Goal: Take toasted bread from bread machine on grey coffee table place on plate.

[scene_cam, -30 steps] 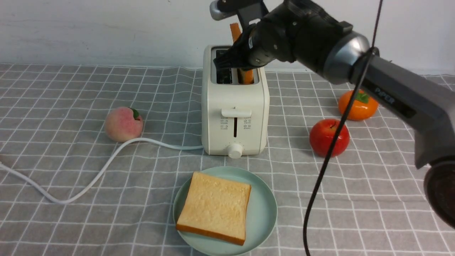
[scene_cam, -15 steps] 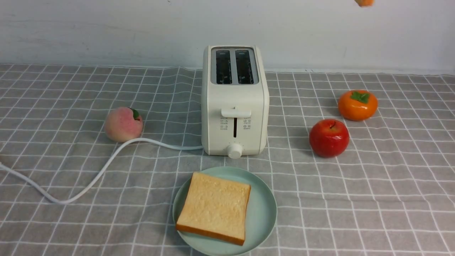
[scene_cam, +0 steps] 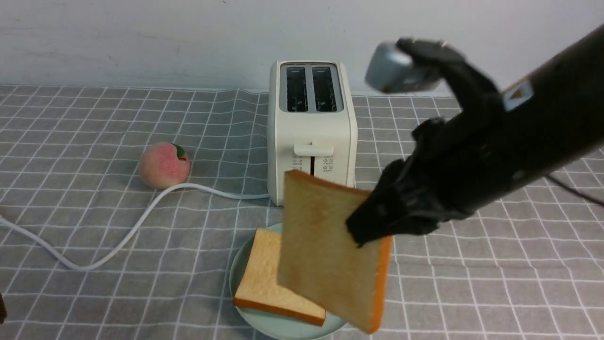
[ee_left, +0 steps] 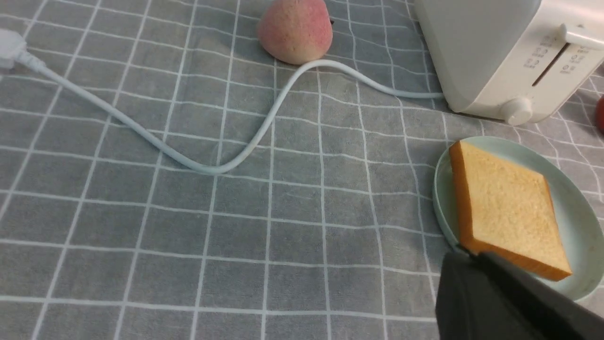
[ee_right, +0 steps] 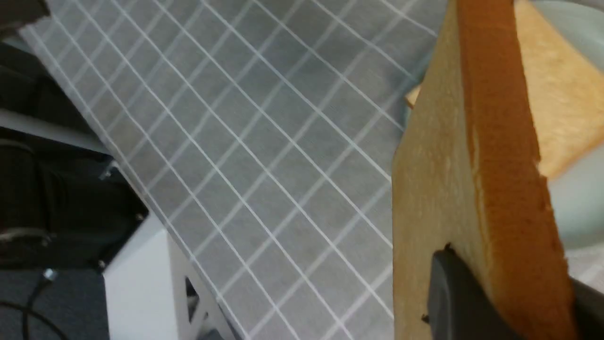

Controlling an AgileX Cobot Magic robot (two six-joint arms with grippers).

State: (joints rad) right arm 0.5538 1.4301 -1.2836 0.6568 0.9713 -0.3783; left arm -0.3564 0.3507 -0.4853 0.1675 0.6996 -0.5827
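My right gripper (scene_cam: 362,230) is shut on one slice of toasted bread (scene_cam: 321,245) and holds it tilted in the air over the mint-green plate (scene_cam: 292,327). In the right wrist view the black fingers (ee_right: 453,288) pinch this slice (ee_right: 490,141). The second slice (scene_cam: 264,276) lies flat on the plate (ee_left: 578,222). The cream-white bread machine (scene_cam: 311,141) stands behind the plate on the grey coffee table (scene_cam: 94,118), both slots empty. My left gripper (ee_left: 472,256) is shut and empty, hovering far to the left of the plate.
A peach (scene_cam: 163,165) lies left of the toaster. The white cord (scene_cam: 141,217) loops across the cloth to the left, ending in a plug (ee_left: 7,47). My right arm hides the table to the right of the toaster. The table's edge (ee_right: 155,222) shows in the right wrist view.
One second ago my right gripper held the slice at the toaster's right slot. It lifted it out of view and has now brought it down over the plate.
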